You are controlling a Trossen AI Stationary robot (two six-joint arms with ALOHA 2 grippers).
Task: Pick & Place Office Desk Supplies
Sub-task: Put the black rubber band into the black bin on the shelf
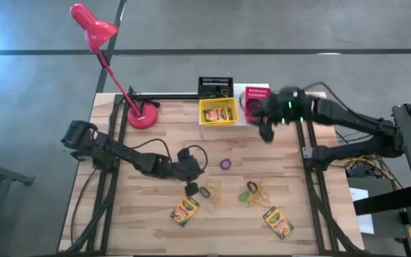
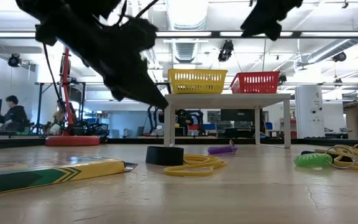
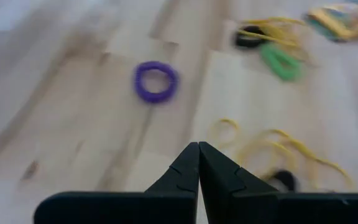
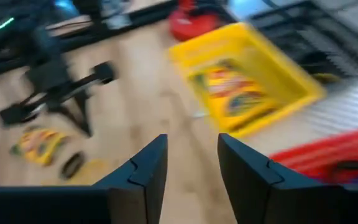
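We see our left claw [image 1: 190,187] pressed together and empty, low over the bench [image 1: 155,214] above a black ring [image 1: 205,191] and tan rubber bands [image 1: 214,190], with the purple ring [image 1: 225,164] near. Our right claw [image 1: 265,133] hangs with fingers apart beside the yellow basket [image 1: 218,112], which holds one crayon box [image 1: 222,113]; two more crayon boxes [image 1: 185,211] lie on the front of the bench

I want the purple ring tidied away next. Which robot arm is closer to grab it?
Probably the left. The left gripper hangs shut just beside the purple ring, while the right gripper is open, farther back by the yellow basket.
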